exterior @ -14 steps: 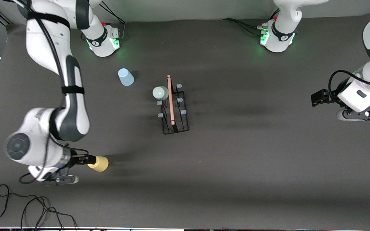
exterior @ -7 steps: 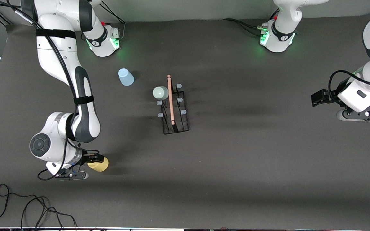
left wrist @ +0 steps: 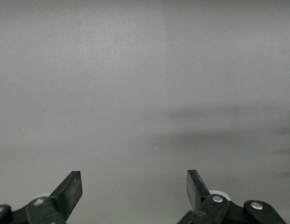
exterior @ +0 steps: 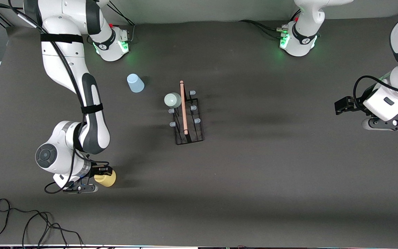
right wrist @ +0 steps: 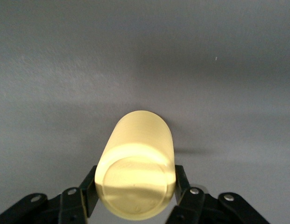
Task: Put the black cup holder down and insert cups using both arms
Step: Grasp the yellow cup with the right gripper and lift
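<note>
The black cup holder (exterior: 188, 121) stands mid-table, its wooden rod handle (exterior: 183, 107) on top. A pale sage green cup (exterior: 172, 100) sits on one of its pegs, on the side toward the right arm. A light blue cup (exterior: 135, 83) stands upside down on the table near the right arm's base. My right gripper (exterior: 102, 174) (right wrist: 134, 181) is shut on the yellow cup (exterior: 107, 179) (right wrist: 137, 158), which stands upside down between the fingers, on the table at the right arm's end. My left gripper (exterior: 340, 105) (left wrist: 134, 184) is open and empty, waiting over the left arm's end.
Loose black cables (exterior: 29, 224) lie at the table's front edge near the right arm's end. The two green-lit bases (exterior: 114, 43) (exterior: 297, 39) stand along the back edge.
The right arm's elbow and wrist have swung in toward the yellow cup, and the fingers now sit around it. The cup has hardly shifted. The left arm has not moved.
</note>
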Robot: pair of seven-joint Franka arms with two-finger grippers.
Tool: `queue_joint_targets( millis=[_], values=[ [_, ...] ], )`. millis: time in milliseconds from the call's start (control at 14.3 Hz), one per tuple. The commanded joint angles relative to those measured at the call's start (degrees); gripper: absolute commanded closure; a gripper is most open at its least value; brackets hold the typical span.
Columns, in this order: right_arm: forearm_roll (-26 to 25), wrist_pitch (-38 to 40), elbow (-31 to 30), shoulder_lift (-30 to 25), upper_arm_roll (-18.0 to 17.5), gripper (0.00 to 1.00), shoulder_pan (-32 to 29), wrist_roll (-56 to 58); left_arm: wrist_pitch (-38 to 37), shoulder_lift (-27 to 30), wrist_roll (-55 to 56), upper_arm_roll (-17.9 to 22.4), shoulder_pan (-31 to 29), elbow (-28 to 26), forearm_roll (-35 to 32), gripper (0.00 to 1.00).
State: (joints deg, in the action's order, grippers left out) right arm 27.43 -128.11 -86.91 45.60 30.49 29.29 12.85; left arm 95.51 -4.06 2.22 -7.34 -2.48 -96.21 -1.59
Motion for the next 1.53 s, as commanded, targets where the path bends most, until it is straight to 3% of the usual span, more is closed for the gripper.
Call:
queue_joint_targets(
  millis=[0, 139, 488, 697, 976, 1254, 1463],
  values=[
    [-1.66, 3.2, 1.4, -4.36, 0.36, 0.88, -0.2, 1.92, 0.21, 1.25, -0.81, 0.13, -0.07, -1.0, -0.08, 0.0],
    [-5.97, 8.12, 1.49, -9.71, 0.44, 0.99, 0.24, 0.86, 0.21, 1.25, -0.81, 0.13, -0.07, -1.0, -0.08, 0.0],
    [-16.52, 26.39, 4.2, -22.2, 0.97, 1.0, 1.82, -6.41, 0.21, 1.25, -0.81, 0.13, -0.07, -1.0, -0.08, 0.0],
    [-16.8, 35.28, 6.66, -25.02, 0.62, 1.0, 4.18, -20.53, 0.21, 1.25, -0.81, 0.13, -0.07, -1.0, -0.08, 0.0],
    [-16.19, 37.84, 6.67, -26.26, 0.53, 1.0, 13.66, -50.03, 0.12, 1.25, -0.81, 0.13, -0.07, -1.0, -0.08, 0.0],
    [-11.72, 36.98, 6.5, -25.21, 0.62, 1.0, 23.08, -75.28, 0.12, 1.25, -0.81, 0.13, -0.07, -1.0, -0.08, 0.0],
    [-10.21, 32.68, 5.27, -23.45, 0.62, 1.0, 27.82, -84.2, 0.12, 1.25, -0.81, 0.13, -0.07, -1.0, -0.08, 0.0]
  ],
)
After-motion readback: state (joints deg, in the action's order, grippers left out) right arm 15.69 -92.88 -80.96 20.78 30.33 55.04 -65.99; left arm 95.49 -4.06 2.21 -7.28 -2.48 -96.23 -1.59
